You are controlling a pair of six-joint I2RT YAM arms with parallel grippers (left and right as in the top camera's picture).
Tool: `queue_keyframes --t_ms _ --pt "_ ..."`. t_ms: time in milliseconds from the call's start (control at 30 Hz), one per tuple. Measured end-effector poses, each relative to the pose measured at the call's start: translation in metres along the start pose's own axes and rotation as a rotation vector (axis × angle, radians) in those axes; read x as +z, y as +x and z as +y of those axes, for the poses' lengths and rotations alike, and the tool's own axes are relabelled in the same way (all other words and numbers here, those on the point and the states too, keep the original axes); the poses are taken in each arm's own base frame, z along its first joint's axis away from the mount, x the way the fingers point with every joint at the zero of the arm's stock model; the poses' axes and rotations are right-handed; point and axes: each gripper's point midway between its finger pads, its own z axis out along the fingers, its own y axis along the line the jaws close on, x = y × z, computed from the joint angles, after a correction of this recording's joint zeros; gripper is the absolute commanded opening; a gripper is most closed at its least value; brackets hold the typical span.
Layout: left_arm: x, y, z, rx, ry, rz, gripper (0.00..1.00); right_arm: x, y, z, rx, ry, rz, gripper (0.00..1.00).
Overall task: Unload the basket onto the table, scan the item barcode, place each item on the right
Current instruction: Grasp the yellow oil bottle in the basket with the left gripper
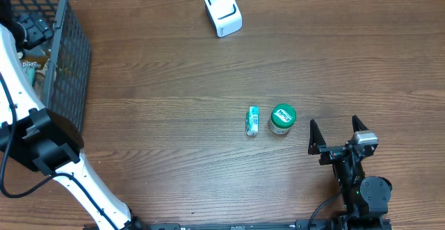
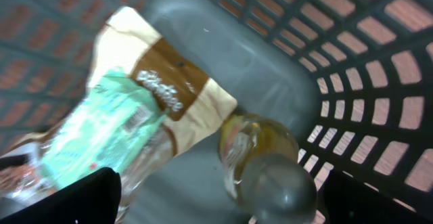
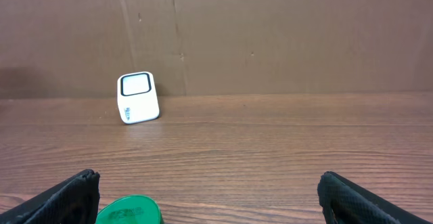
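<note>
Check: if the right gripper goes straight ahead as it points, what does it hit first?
Probably nothing near: bare table runs ahead of the right gripper to the wall. The jar sits left of that line, by its left finger, and might get clipped; depth is unclear.

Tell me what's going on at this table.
The left gripper is down in the basket, jaws open over a bag and a bottle, gripping neither. The right gripper sits open near a green-lidded jar and a small box. The scanner stands at the far edge, with nothing at it.
</note>
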Motion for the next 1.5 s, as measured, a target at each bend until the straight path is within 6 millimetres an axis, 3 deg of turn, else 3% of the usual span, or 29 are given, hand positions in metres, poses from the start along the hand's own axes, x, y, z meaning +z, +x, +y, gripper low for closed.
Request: queue_keyframes --t_ms 100,367,533,700,900,1033,1233,1500 --pt "0.014 0.006 -0.006 0.017 0.033 0.021 0.93 0.000 0.000 0.000 0.000 0.000 0.000 1.00" --pt "0.040 0.017 -0.011 0.037 0.063 0.043 0.77 0.000 0.000 0.000 0.000 0.000 0.000 1.00" --pt "0.063 0.025 -0.012 0.034 0.070 0.048 0.55 0.000 0.000 0.000 0.000 0.000 -0.001 1.00" --pt "0.064 0.021 -0.016 0.027 0.088 0.029 0.32 0.000 0.000 0.000 0.000 0.000 -0.001 1.00" --pt "0.056 0.028 -0.015 0.021 0.083 0.066 0.26 0.000 0.000 0.000 0.000 0.000 -0.001 1.00" --pt "0.031 0.026 -0.014 0.000 0.078 0.087 0.27 0.000 0.000 0.000 0.000 0.000 0.000 1.00" --pt "-0.035 0.004 -0.015 -0.027 0.089 0.014 0.27 0.000 0.000 0.000 0.001 0.000 -0.001 1.00" --pt "-0.159 0.008 -0.015 -0.050 0.121 -0.127 0.27 0.000 0.000 0.000 0.000 0.000 0.000 1.00"
